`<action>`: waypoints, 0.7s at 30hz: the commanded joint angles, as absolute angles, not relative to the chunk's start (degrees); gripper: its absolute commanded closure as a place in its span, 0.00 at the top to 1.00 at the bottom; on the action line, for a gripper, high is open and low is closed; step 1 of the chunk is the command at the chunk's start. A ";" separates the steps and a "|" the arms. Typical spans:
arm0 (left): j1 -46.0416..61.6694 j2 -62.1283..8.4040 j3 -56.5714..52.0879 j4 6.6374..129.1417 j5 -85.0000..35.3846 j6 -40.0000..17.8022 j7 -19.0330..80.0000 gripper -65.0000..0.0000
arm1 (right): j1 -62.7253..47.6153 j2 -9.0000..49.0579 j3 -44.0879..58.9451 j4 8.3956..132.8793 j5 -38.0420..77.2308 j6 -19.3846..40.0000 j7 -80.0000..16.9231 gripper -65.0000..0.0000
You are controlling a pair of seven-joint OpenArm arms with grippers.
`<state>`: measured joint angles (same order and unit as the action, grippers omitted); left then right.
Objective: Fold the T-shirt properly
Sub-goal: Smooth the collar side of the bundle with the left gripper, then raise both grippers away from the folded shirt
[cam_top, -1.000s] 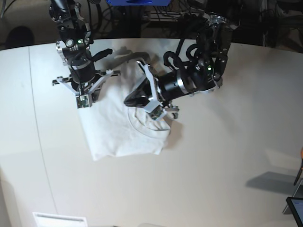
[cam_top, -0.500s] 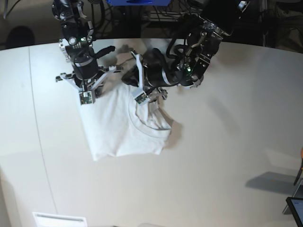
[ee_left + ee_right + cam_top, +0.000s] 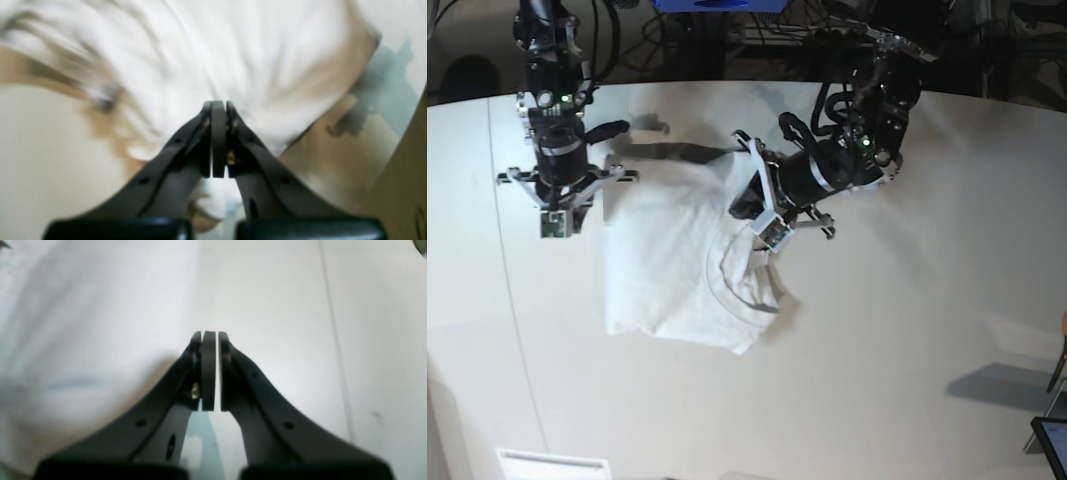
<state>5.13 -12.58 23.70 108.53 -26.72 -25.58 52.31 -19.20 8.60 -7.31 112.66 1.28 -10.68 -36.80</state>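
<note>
Currently the T-shirt lies folded on the white table, collar curve facing up near its right edge. Left gripper is clenched, nothing visibly pinched, hovering over blurred fabric. Right gripper is clenched too and empty, over bare table just beside the shirt's edge.

Robotics lab: bare white table, cable tangle behind, two mounted arms, monitor corner.
</note>
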 commanded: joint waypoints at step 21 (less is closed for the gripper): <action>19.30 -11.91 23.34 114.77 -27.47 -26.42 49.98 0.00 | -18.86 11.47 -3.91 110.99 0.75 -10.77 -35.21 0.03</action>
